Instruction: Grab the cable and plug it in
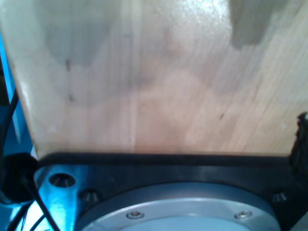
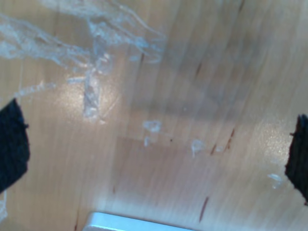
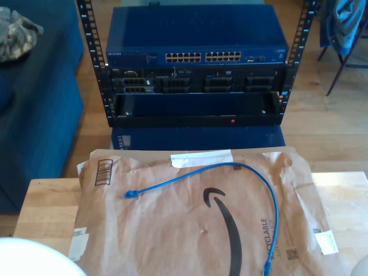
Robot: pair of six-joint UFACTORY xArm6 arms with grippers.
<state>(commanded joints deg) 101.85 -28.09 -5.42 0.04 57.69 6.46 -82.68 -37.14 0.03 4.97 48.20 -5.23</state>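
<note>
Exterior view: the blue cable [image 3: 241, 172] lies in a loose arc on a flattened brown paper mailer [image 3: 172, 230] that covers most of the wooden desk [image 3: 49, 204]. One plug [image 3: 130, 194] rests toward the exterior view's left, on the paper near a printed barcode; the other plug [image 3: 267, 268] lies at the lower edge, toward the exterior view's right. The cable touches nothing but the paper. Beyond the desk stands a black rack [image 3: 195, 86] carrying a blue network switch [image 3: 198, 46] with two rows of ports [image 3: 204, 57] facing the camera, darker units beneath it, and an open bay below those. First wrist view: bare pale wood [image 1: 144, 82] above a black plate and a grey round flange [image 1: 183, 211]; the state of the first hand cannot be told. Second wrist view: blurred wood [image 2: 183, 144] with scraps of clear tape [image 2: 91, 67]; dark finger tips, one [image 2: 12, 144] at each side edge of the picture, stand far apart, so the second hand [image 2: 156, 151] is spread wide and holds nothing.
</note>
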